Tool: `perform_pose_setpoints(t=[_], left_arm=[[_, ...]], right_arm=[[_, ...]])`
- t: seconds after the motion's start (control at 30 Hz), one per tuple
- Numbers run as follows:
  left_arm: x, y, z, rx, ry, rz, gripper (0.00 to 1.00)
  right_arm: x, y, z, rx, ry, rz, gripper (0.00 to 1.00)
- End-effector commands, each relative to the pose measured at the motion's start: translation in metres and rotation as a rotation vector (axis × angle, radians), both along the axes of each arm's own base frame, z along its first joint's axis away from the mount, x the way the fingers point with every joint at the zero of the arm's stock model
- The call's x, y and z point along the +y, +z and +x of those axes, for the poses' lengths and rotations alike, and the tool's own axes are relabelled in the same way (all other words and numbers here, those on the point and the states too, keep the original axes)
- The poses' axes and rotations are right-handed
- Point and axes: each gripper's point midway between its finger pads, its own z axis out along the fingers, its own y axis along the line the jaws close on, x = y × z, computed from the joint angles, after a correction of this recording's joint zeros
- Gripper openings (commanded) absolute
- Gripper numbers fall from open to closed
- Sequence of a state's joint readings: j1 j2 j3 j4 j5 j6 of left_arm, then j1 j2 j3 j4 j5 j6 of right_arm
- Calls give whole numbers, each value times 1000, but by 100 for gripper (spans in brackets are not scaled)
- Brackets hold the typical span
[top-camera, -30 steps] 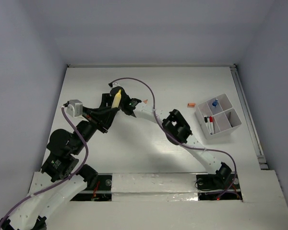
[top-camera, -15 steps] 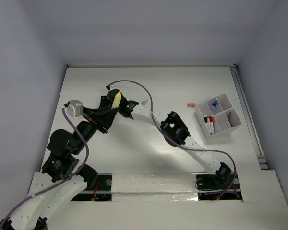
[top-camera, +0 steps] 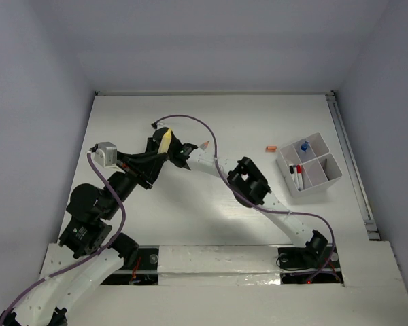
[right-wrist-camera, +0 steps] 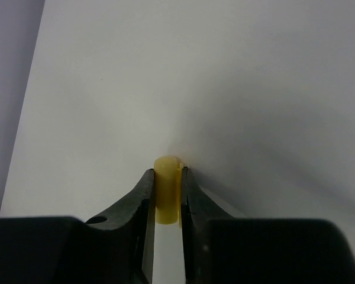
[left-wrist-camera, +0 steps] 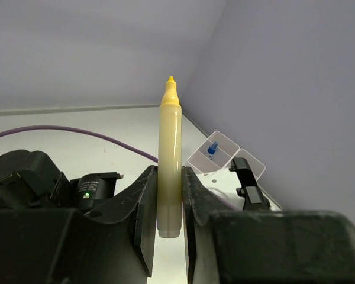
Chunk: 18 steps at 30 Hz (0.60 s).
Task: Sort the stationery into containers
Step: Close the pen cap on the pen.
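left gripper (left-wrist-camera: 168, 177): pinching yellow marker (left-wrist-camera: 169, 148) low on its barrel, tip up | right gripper (right-wrist-camera: 165, 176): jaws pressed on a rounded yellow end, apparently of a separate small piece at the table | marker: held above the table (top-camera: 190, 224), left of centre, well apart from divided container (top-camera: 321, 186) at right | risk: only the left arm gripping the marker, so a loose hold could twist or drop it

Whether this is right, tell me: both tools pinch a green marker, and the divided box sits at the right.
Wrong colour: the marker is yellow, not green; the left wrist view shows it. Only the left tool pinches it; the right tool pinches a separate yellow piece. The divided box does hold: it sits at the right.
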<state>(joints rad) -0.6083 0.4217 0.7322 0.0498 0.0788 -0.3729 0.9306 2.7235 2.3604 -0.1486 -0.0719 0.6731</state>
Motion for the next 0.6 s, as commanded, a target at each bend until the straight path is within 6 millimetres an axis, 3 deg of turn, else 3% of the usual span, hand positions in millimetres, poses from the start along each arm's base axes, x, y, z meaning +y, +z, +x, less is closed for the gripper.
perform_pose_setpoints(t=[0.0, 0.03, 0.1, 0.13, 0.17, 0.2, 0.27, 0.3, 0.37, 0.4, 0.43, 0.47, 0.5, 0.53, 0.57], left_arm=[[-1, 13, 0, -38, -8, -47, 0], [-2, 12, 1, -32, -10, -50, 0], [-3, 12, 2, -23, -14, -71, 0], [-4, 12, 3, -15, -16, -79, 0], [-7, 11, 4, -6, -22, -101, 0], [-8, 11, 5, -5, -28, -116, 0], [-14, 4, 9, 19, -45, -134, 0], [-16, 8, 9, 17, -59, -170, 0], [-25, 1, 12, 37, -92, -185, 0], [-28, 7, 12, 15, -112, -212, 0], [-33, 5, 13, 33, -136, -236, 0], [-39, -1, 12, 40, -168, -243, 0], [-41, 8, 9, 5, -194, -276, 0], [-45, 7, 9, 22, -218, -301, 0], [-47, 3, 9, 22, -235, -310, 0]], right_arm=[[-22, -26, -24, 58, 26, -121, 11], [-20, -13, -17, 27, 20, -71, 10], [-29, 4, -26, 16, 32, -39, 6], [-26, 22, -28, -13, 46, 12, 5], [-31, 53, -28, -57, 51, 83, 4], [-43, 57, -30, -48, 41, 75, 4], [-53, 97, -30, -107, 40, 166, 3], [-74, 120, -33, -128, 23, 190, 2], [-96, 153, -32, -190, -4, 255, 2], [-120, 195, -27, -239, -43, 316, 2], [-141, 184, -30, -235, -68, 323, 1], [-156, 193, -30, -246, -85, 351, 0], [-172, 204, -30, -249, -107, 393, 0], [-202, 225, -32, -295, -139, 450, 0], [-215, 235, -34, -315, -159, 477, 0]])
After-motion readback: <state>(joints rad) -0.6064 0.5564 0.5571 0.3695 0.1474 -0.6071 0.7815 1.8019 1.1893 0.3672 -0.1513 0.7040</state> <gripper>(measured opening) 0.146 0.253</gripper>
